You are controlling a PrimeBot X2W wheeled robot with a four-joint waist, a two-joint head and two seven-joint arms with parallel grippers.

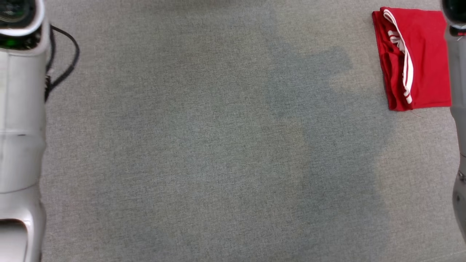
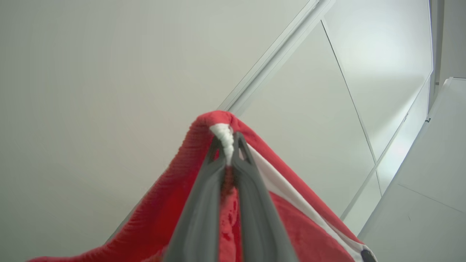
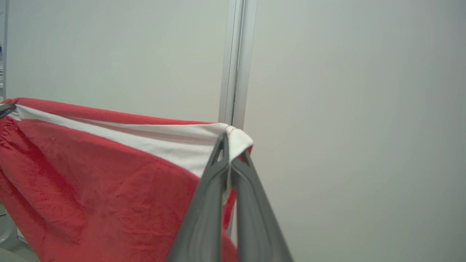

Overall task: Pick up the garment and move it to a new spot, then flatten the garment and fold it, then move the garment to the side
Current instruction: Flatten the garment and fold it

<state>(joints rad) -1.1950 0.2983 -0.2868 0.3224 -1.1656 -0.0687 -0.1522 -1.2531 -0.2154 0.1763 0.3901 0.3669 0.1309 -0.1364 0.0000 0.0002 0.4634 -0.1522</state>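
A red garment (image 2: 160, 214) with a white band hangs in the air between my two grippers, stretched in front of pale wall panels. My left gripper (image 2: 228, 145) is shut on one top corner, pinching the white band. My right gripper (image 3: 230, 151) is shut on the other top corner, and red cloth (image 3: 91, 189) sags away to the left of it. In the head view a second red garment (image 1: 418, 58) with white stripes lies folded at the far right of the grey fabric surface (image 1: 218, 145).
My pale left forearm (image 1: 20, 127) rises along the head view's left edge, with a black cable (image 1: 65, 54) looping beside it. My right forearm (image 1: 459, 109) runs along the right edge, next to the folded garment. A metal wall post (image 3: 236, 54) stands behind the held cloth.
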